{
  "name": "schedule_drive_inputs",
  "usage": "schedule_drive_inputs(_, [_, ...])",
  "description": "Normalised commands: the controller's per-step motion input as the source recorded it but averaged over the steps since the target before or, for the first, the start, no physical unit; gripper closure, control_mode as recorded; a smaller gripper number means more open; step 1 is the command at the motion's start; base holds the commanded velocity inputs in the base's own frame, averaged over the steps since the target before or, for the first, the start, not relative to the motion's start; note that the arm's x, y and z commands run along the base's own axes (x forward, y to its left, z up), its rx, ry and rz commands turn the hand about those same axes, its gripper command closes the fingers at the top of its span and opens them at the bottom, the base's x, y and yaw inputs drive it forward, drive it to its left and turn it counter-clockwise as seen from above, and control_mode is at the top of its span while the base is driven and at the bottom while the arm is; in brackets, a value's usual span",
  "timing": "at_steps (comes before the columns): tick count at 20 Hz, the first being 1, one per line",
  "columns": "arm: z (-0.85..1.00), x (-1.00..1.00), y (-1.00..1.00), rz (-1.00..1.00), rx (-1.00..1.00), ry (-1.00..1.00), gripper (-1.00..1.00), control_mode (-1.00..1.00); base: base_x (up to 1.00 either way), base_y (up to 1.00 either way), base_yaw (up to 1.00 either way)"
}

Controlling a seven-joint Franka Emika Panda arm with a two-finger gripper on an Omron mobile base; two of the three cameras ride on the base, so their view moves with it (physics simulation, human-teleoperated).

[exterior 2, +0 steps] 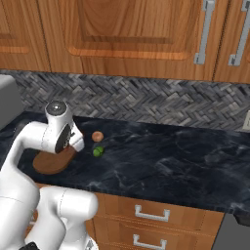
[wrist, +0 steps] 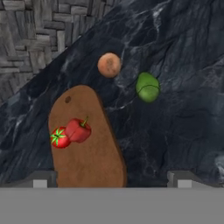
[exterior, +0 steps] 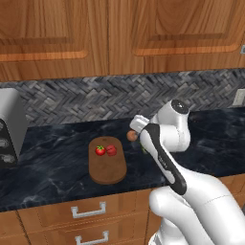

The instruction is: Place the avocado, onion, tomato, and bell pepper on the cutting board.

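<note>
A: Where are you at?
B: 2 of 4 done: tomato (wrist: 59, 138) & pepper (wrist: 78, 129) touching on board (wrist: 92, 164), frame centre-left.
A: Left?
B: Onion (wrist: 109, 64), avocado (wrist: 148, 87) on counter (wrist: 183, 131), upper centre. Your gripper (wrist: 112, 178) is spread, empty.

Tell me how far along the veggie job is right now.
About halfway. Done: the tomato and bell pepper lie on the cutting board. In hand: nothing; the hand is open above the counter. Left: the onion and avocado, both on the counter off the board.
</note>
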Motion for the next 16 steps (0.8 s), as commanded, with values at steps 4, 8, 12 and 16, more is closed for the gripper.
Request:
schedule_drive_inputs(4, [0.0, 0.02, -0.23, 0.09, -0.16, 0.02, -1.0, -1.0, 0.0, 0.0, 0.0])
schedule_drive_inputs(8, [0.0, 0.01, -0.31, 0.1, -0.1, 0.01, -1.0, -1.0, 0.0, 0.0, 0.0])
schedule_drive_inputs(12, [-0.19, 0.0, -0.35, 0.15, -0.06, 0.08, -1.0, -1.0, 0.0, 0.0, 0.0])
schedule_drive_inputs(16, [-0.26, 0.03, -0.3, 0.13, 0.0, 0.06, -1.0, -1.0, 0.0, 0.0, 0.0])
